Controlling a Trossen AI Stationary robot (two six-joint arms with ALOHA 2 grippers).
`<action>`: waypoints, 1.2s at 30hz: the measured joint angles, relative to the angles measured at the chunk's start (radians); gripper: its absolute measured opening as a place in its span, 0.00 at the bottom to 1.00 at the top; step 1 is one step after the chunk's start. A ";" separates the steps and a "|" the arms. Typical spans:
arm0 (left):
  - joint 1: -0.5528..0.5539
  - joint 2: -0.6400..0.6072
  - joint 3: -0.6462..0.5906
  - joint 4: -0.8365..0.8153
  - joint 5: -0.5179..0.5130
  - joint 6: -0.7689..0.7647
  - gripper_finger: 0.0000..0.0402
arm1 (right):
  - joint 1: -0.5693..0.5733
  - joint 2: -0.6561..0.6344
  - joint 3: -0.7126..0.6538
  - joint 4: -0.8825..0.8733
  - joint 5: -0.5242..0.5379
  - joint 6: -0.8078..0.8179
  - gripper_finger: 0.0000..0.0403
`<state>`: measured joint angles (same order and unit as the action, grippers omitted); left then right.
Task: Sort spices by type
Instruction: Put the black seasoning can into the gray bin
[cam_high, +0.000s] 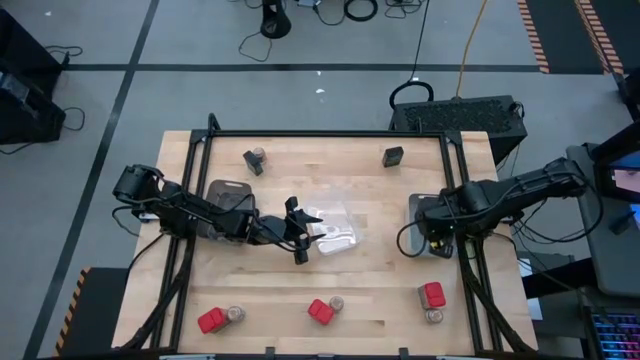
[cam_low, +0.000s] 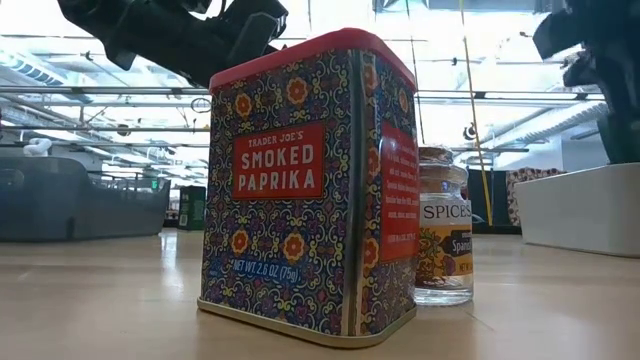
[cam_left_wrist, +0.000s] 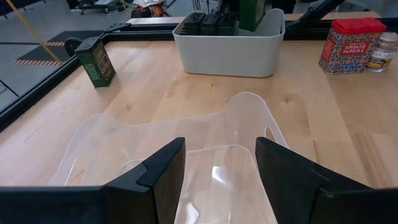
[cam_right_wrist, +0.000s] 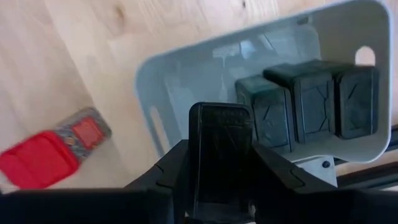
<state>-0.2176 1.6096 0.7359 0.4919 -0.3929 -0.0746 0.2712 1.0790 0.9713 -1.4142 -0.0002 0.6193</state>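
Right end effector is clamped on a black box, held upright above the grey tray w/ three black boxes already inside; we judge the free slot lies just beside them. Left end effector, fingers apart, hovers over the clear tray mid-table. Red boxes & jars sit along the table near edge; nothing blocks the drop.

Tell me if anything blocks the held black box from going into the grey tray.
Nothing visible does. The right gripper holds the black box over the grey tray's bare part, beside three black boxes already in it. The left gripper waits over the clear tray.
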 joint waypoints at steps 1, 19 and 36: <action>0.000 0.000 0.000 0.000 0.000 0.000 0.50 | 0.000 -0.001 -0.017 0.003 0.000 -0.001 0.29; 0.000 0.000 0.000 0.000 0.001 0.000 0.50 | -0.001 -0.002 -0.109 0.112 0.007 -0.062 0.29; 0.000 0.000 0.000 -0.002 0.022 0.000 0.50 | 0.000 -0.002 -0.195 0.151 0.046 -0.089 0.29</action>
<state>-0.2173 1.6096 0.7357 0.4900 -0.3706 -0.0746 0.2710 1.0767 0.7759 -1.2630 0.0462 0.5304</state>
